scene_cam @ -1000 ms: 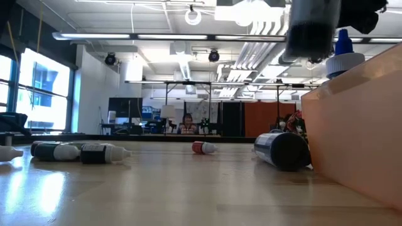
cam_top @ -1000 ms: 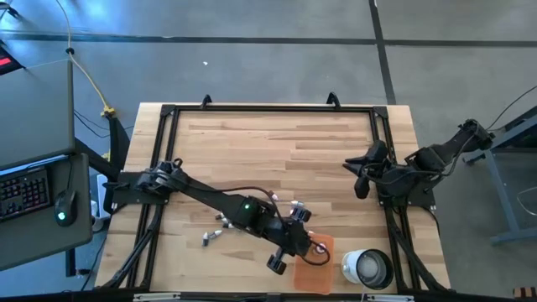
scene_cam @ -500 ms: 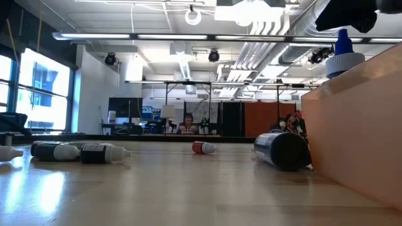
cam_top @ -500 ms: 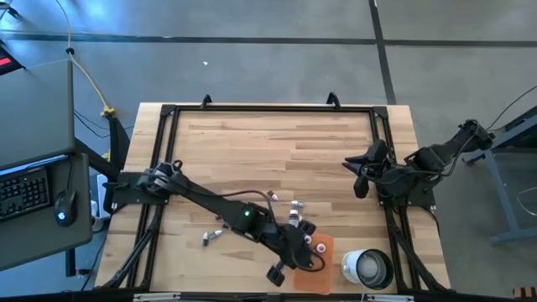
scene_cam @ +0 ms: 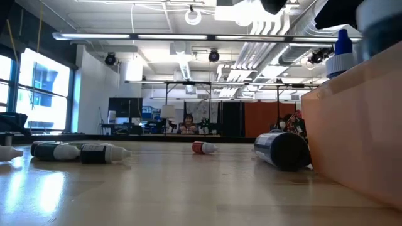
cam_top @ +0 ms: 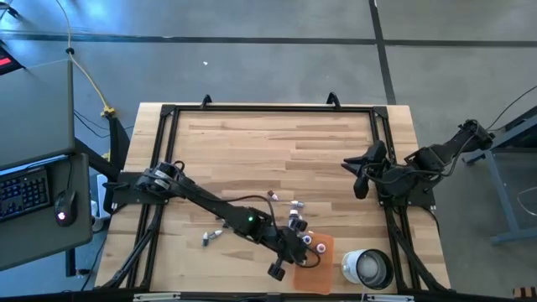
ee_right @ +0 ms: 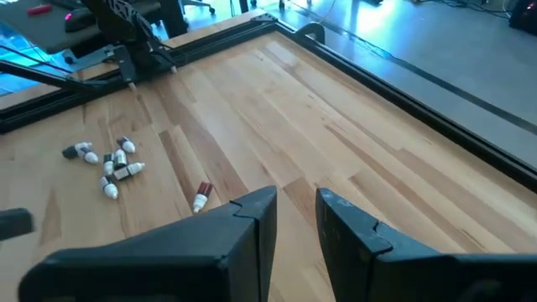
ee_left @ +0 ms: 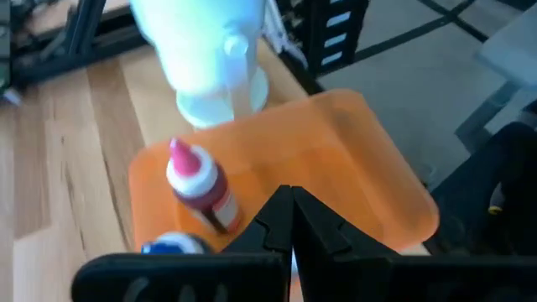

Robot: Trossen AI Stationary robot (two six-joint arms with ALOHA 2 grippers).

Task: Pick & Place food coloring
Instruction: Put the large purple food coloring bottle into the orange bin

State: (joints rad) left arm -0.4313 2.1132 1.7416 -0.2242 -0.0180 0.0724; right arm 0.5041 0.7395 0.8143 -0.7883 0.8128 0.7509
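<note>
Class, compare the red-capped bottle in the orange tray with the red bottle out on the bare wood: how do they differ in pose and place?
Pose: the red-capped bottle in the tray stands with its tip up, slightly tilted; the red bottle on the wood lies on its side.
Place: the first sits inside the orange tray, beside a blue-capped bottle; the second lies alone on the table, apart from the others.
Shared: both are small dropper bottles.
</note>
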